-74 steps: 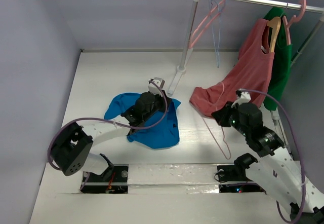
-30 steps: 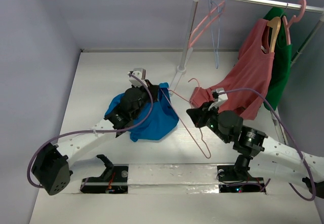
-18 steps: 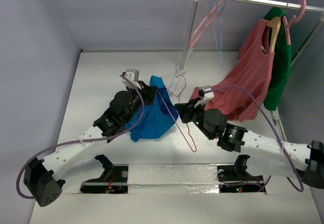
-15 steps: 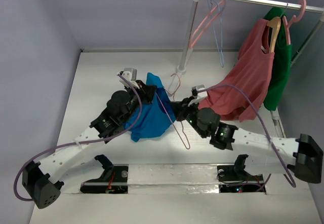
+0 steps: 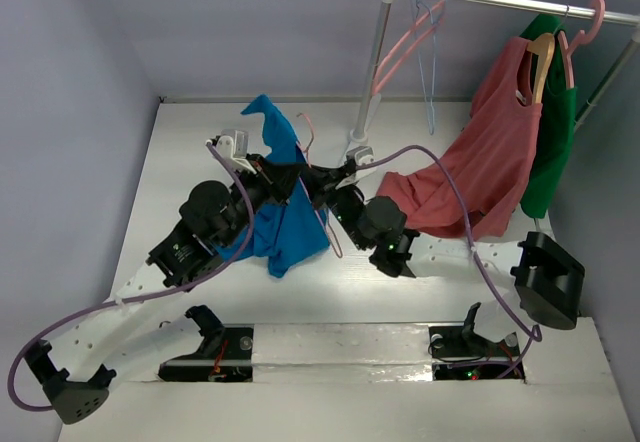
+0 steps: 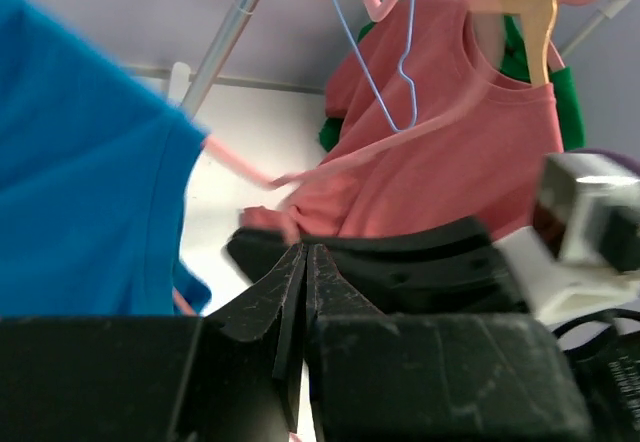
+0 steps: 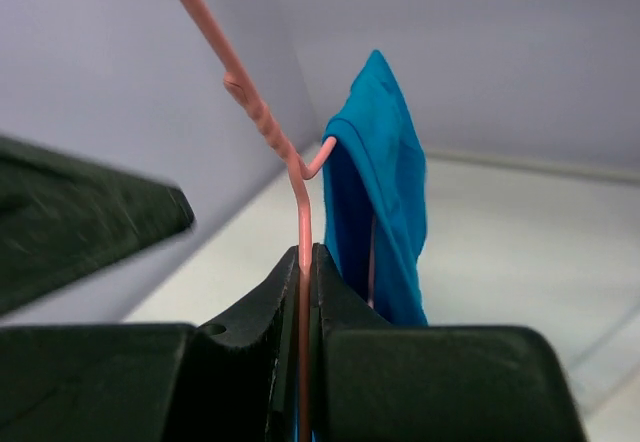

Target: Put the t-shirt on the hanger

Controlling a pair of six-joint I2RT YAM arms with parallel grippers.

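Suddenly airborne: t-shirt (image 5: 280, 232), off worktop (image 5: 200, 142), hangs below clamped-shut left claw (image 5: 283, 175); right claw (image 5: 322, 184), pinching hanger (image 7: 303, 222), has swung in just beside it; threading likely begun.

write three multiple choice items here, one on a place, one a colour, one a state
1. Where is the pale blue hanger? A on the rail B on the floor C inside a box
2. What colour is the hanger in the right tool? A tan B pink C green
3. How is the right tool? A wide open B shut on the hanger C shut on nothing
A: it hangs from the rail. B: the wire in the tool is pink. B: the tool pinches that wire.
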